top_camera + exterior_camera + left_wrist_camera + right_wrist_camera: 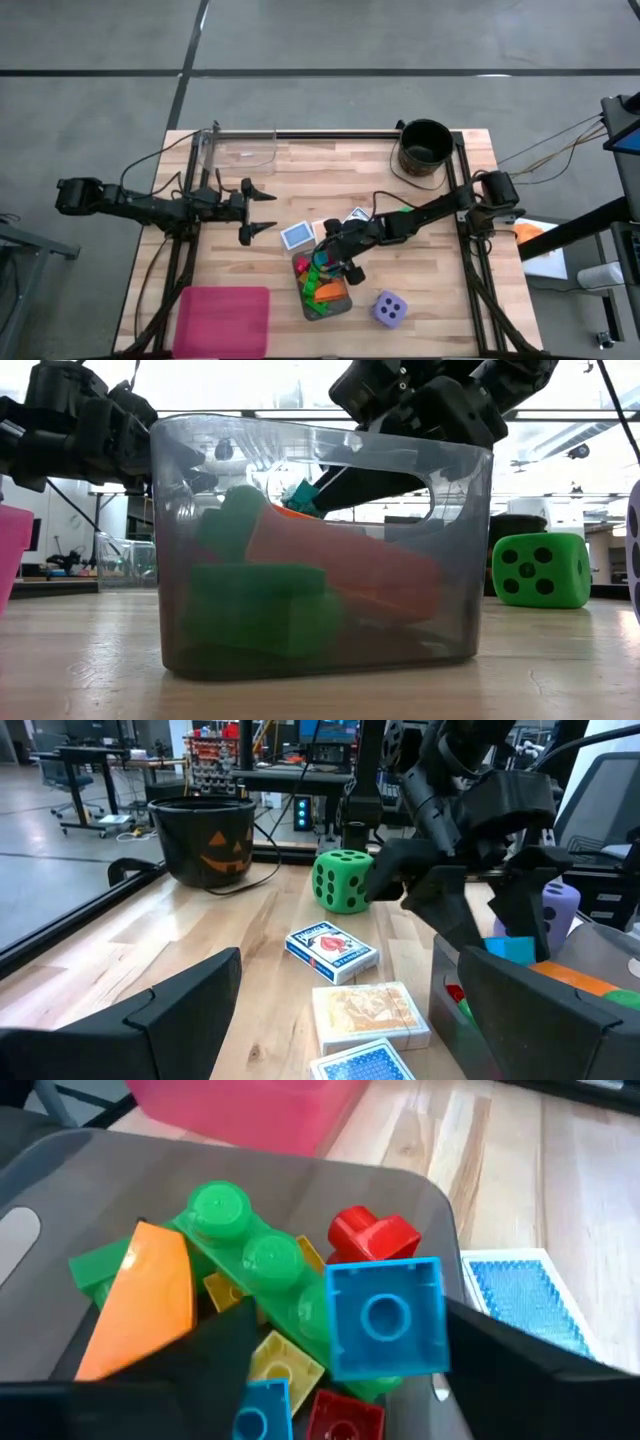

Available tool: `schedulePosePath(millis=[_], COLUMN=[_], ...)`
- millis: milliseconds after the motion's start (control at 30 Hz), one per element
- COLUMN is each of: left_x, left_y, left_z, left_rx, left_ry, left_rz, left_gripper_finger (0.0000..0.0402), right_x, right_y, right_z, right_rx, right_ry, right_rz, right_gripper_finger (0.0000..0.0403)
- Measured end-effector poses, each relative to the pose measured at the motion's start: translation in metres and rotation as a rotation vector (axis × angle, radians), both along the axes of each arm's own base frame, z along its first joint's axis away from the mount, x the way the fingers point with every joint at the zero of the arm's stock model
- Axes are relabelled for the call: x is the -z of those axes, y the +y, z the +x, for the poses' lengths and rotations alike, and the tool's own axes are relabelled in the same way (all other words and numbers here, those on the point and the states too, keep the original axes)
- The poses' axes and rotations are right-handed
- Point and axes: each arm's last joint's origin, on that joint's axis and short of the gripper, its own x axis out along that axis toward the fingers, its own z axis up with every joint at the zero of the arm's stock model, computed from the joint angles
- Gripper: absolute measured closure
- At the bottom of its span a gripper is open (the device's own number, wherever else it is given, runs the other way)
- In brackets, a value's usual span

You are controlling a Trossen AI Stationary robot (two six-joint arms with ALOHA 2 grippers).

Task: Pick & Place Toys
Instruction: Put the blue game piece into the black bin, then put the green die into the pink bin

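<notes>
High view shows us a pale wooden worktop on a grey concrete floor. Our right tool hangs over the grey tray, fingers parted around a blue block above the piled toys. Our left tool waits released at the left. Green die and black bucket sit far right.

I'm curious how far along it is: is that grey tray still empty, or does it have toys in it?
It has toys: the grey tray holds green, orange, red and yellow blocks, with a blue block at the right gripper.
</notes>
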Motion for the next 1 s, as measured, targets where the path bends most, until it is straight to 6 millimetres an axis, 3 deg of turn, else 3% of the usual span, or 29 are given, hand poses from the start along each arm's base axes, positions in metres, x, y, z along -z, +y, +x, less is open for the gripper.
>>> schedulePosePath(millis=[100, 200, 367, 633, 800, 1000], left_x=[0.000, 0.000, 0.000, 0.001, 0.001, 0.001], left_y=[0.000, 0.000, 0.000, 0.000, 0.000, 0.000], left_z=[0.000, 0.000, 0.000, 0.000, 0.000, 0.000], left_rx=[0.000, 0.000, 0.000, 0.000, -0.001, -0.001], left_ry=[0.004, 0.004, 0.004, 0.006, 0.007, 0.009], left_rz=[0.000, -0.001, -0.001, -0.001, -0.005, -0.009], left_gripper_finger=[0.0025, 0.0025, 0.0025, 0.0025, 0.0025, 0.0025], right_x=[0.000, 0.000, -0.003, -0.030, -0.042, -0.048], right_y=[0.000, 0.000, 0.000, -0.005, -0.009, -0.019], right_z=[0.000, 0.000, -0.001, -0.008, -0.020, -0.046], right_rx=[0.007, 0.010, 0.014, 0.082, 0.143, 0.362], right_ry=[0.015, 0.015, 0.006, -0.093, -0.118, 0.011], right_rz=[0.006, 0.011, 0.009, -0.064, -0.093, -0.151], right_gripper_finger=[0.0048, 0.0029, 0.0025, 0.0023, 0.0023, 0.0023])
